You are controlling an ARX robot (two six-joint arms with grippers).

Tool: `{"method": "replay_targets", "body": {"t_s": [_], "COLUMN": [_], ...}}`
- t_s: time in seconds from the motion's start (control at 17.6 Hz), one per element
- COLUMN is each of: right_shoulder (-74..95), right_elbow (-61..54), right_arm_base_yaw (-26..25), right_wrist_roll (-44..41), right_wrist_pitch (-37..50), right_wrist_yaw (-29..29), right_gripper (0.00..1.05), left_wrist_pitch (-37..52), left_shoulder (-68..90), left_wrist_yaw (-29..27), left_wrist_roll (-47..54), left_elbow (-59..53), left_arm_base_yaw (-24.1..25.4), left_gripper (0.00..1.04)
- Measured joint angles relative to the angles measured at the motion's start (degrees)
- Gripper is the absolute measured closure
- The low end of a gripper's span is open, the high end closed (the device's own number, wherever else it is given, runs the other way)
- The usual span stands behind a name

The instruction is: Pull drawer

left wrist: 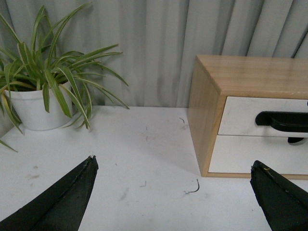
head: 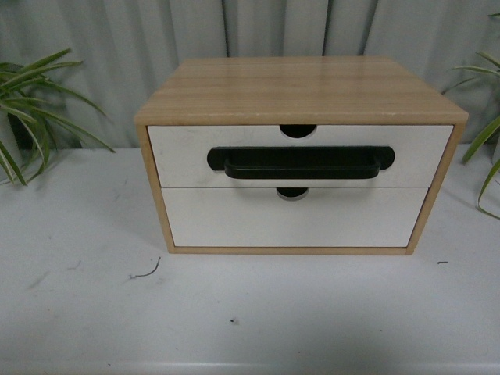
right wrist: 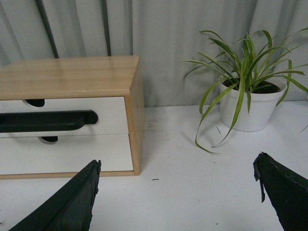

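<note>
A light wood cabinet [head: 301,90] stands on the white table [head: 250,320], facing me. Its upper drawer [head: 183,156] has a white front, a long black bar handle [head: 301,162] and a semicircular notch [head: 298,130] in the top edge, and it sits flush with the frame. Neither arm shows in the front view. The left gripper [left wrist: 173,162] is open above bare table, left of the cabinet, with the drawer [left wrist: 240,115] and handle [left wrist: 284,120] off to one side. The right gripper [right wrist: 177,160] is open, right of the cabinet, apart from the drawer [right wrist: 110,120] and handle [right wrist: 48,121].
Below the drawer sits a plain white drawer front [head: 234,223] without a handle. A potted plant [left wrist: 38,108] stands left of the cabinet and another potted plant [right wrist: 250,108] right of it. A grey curtain [head: 117,47] hangs behind. A small curled scrap [head: 147,272] lies on the table.
</note>
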Motion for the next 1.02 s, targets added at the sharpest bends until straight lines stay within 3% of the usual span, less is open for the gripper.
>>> {"method": "replay_targets", "body": {"t_s": [1.02], "right_shoulder": [0.00], "right_elbow": [0.00], "right_arm_base_yaw": [0.00], "right_wrist_roll": [0.00], "right_wrist_pitch": [0.00], "right_wrist_yaw": [0.00], "right_gripper": [0.06], "left_wrist_pitch": [0.00], "left_shoulder": [0.00], "left_wrist_yaw": [0.00], "left_wrist_roll": [0.00], "left_elbow": [0.00], "left_arm_base_yaw": [0.00], "left_gripper": [0.07]}}
